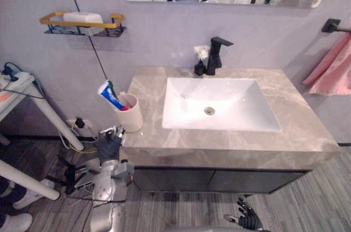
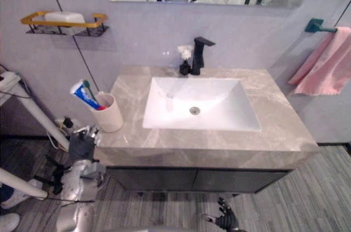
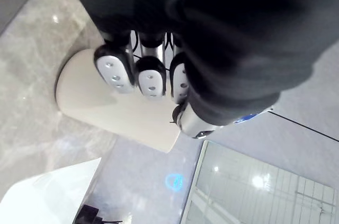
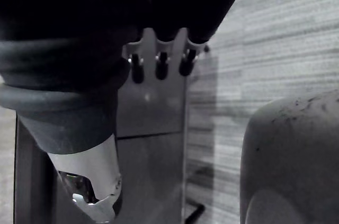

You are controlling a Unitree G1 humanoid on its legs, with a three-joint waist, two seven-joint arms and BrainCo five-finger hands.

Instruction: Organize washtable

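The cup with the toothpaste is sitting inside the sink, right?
Not quite. The cup with the toothpaste is sitting on the counter, to the left of the sink, not inside it. The left eye view shows this.

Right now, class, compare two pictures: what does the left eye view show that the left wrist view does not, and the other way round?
The left eye view adds the drain, the wall shelf, the pink towel and the right hand, low in front of the cabinet. The left wrist view adds a close look at the fingertips of the left hand, in a row before the side of the cup. Both share the cup, the left hand, the marble countertop and part of the white sink.
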